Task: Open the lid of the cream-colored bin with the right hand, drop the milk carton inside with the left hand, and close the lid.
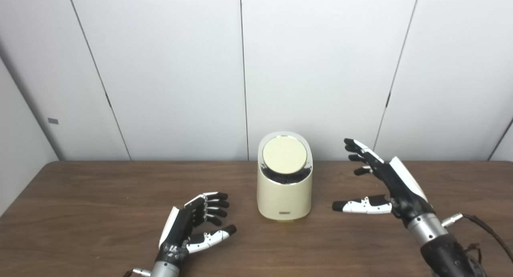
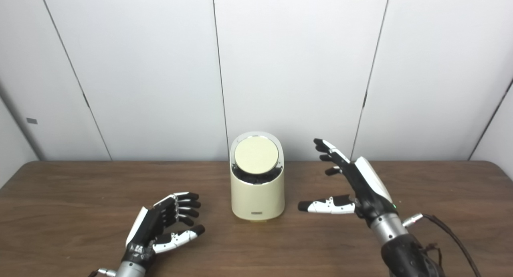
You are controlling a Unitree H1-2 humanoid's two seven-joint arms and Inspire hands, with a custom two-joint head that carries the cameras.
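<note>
The cream-colored bin (image 1: 285, 197) stands upright at the middle of the brown table, near the back wall. Its round lid (image 1: 284, 154) is tilted up toward me, leaving a dark gap below its front edge. My right hand (image 1: 384, 180) hovers open to the right of the bin, fingers spread and thumb pointing at it, not touching. My left hand (image 1: 192, 225) is low over the table to the front left of the bin, fingers loosely curled and apart, holding nothing. No milk carton is visible in either view.
The wooden table (image 1: 100, 205) runs wide to both sides, with its back edge against white wall panels. A cable (image 1: 487, 229) trails from my right wrist over the table's right side.
</note>
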